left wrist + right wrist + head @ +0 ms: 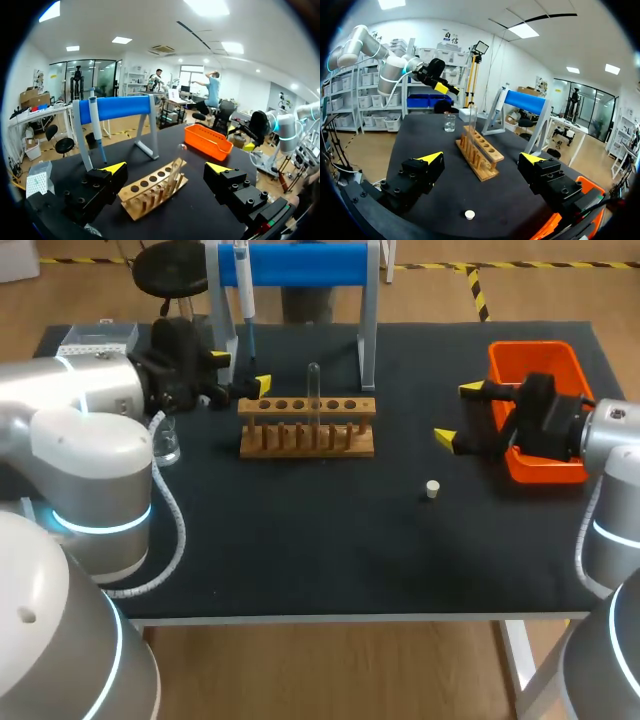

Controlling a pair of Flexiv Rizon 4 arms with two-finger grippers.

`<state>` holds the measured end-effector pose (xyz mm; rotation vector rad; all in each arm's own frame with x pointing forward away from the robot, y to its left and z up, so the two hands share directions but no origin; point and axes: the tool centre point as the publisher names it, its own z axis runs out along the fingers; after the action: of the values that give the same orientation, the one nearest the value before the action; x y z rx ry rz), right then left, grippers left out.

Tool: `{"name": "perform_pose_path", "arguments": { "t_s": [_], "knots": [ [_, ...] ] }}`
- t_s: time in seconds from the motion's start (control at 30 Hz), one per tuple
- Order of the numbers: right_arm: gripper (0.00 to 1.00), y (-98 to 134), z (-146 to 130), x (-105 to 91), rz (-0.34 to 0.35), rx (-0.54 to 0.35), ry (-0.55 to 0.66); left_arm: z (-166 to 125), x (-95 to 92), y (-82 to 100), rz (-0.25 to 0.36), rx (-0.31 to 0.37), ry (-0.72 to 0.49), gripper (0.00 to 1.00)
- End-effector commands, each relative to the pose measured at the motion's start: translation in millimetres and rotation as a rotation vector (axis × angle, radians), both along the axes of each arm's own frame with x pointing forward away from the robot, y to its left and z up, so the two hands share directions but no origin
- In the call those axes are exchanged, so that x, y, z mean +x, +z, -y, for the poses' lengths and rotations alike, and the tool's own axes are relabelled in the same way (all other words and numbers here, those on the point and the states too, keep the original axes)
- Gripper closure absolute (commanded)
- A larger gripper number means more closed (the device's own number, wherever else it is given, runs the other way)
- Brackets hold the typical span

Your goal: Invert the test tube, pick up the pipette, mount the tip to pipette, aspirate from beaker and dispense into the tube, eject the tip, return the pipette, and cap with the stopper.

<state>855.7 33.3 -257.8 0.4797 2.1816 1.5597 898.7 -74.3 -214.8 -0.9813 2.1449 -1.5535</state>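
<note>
Two hands, both open and empty. My left hand [242, 372] hangs over the tabletop [300, 540] just off the left end of the wooden rack [307, 427], fingers spread wide. My right hand [458, 414] sits toward the right edge, beside the orange bin [530, 347], also spread with nothing between the fingers.

The test tube [313, 390] stands upright in one of the rack's holes, mid tabletop toward the far edge. The pipette [243, 285] hangs on the blue stand [300, 262] at the far edge. The stopper [432, 489] lies loose right of centre. So I judge we're at step one, inverting the tube, and nothing later looks started.

Next move, I reckon:
- The left hand lines up on the tube's upper half and closes on it from two sides.
- It lifts the tube straight clear of the hole before turning it.
- The rack and the stand's leg are close, so a clean vertical pull matters.
- I cannot tell which end of the tube is the mouth.

Views differ:
- **Head view:** it half hides the beaker [166, 447] behind my left arm near the left edge.
- **Right wrist view:** it shows the beaker whole, beyond the rack, and has the stopper just ahead of its fingers.
- **Left wrist view:** it misses the stopper entirely. It shows the tube ahead between its fingers, plus the tip box [39, 182] at the far left corner.
</note>
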Motion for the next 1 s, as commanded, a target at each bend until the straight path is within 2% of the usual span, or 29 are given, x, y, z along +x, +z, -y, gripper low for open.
{"name": "perform_pose_path", "arguments": {
  "t_s": [0.03,0.2,0.47,0.67,1.0],
  "knots": [
    [0.00,-0.3,-0.7,-0.4,0.001,-0.001,-0.003,-9.4,-13.2,-5.9,0.038,-0.037,-0.016,0.00],
    [0.00,-0.3,-0.7,-0.4,0.001,-0.001,-0.003,-4.8,-23.8,-9.7,0.049,-0.024,-0.055,0.00],
    [0.00,-0.3,-0.7,-0.4,0.001,-0.001,-0.003,-1.7,-37.0,-18.6,0.034,0.005,-0.089,0.00],
    [0.00,-0.3,-0.7,-0.4,0.001,-0.001,-0.003,-6.6,-40.0,-28.3,-0.001,0.007,-0.066,0.00],
    [0.00,-0.3,-0.7,-0.4,0.001,-0.001,-0.003,-7.0,-40.2,-29.1,0.000,0.006,-0.066,0.00]
  ]
}}
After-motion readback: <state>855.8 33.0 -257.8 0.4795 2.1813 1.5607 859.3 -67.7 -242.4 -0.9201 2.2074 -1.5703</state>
